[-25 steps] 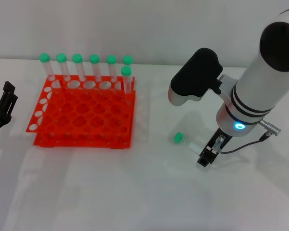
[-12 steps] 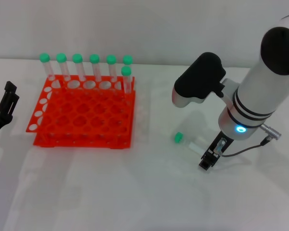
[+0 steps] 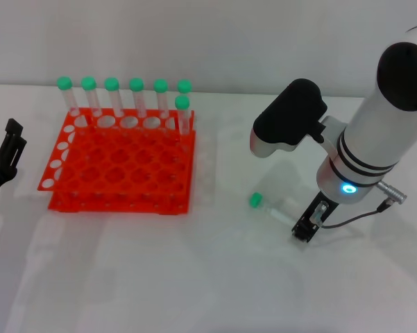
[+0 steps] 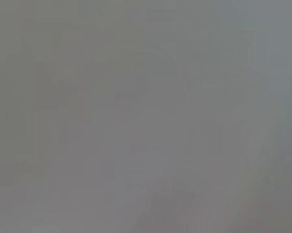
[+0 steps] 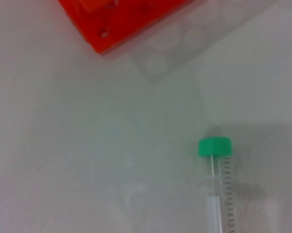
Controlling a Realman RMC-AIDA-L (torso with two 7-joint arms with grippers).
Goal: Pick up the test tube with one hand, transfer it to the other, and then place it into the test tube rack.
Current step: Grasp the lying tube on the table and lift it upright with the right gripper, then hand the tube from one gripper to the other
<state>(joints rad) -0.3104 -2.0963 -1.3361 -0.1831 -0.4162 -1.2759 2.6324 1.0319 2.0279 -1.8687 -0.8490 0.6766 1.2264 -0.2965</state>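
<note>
- At the left edge of the head view, our left claw (image 3: 3, 156) hangs idle over the left side of the bench (image 3: 215, 277); we cannot tell how its fingers stand, and its own wrist view is a blank grey that shows nothing.
- In the lower right of the head view our right claw (image 3: 307, 226) sits low over the bench at the end of the thick white arm (image 3: 375, 139). We see only a small black tip there, so we cannot tell whether it is spread or pressed together.
- The test tube (image 3: 269, 205) lies flat on the bench just to the left of that claw in the head view, near it but, as far as we can see, not gripped. Its green cap points left, toward the rack, and its clear body runs right and slightly down toward the claw.
- The right wrist view agrees: the test tube (image 5: 215, 184) lies along that camera's line of sight, cap end farther off and body running in under the camera.
- We judge the right arm far nearer than the left, so the pick falls to it, and the claw must close across the tube's long axis, not along it.
- Farther back, in the upper left of the head view, the test tube rack (image 3: 118, 166) stands well apart from the tube, with seven capped tubes (image 3: 135, 97) upright along its far edge.
</note>
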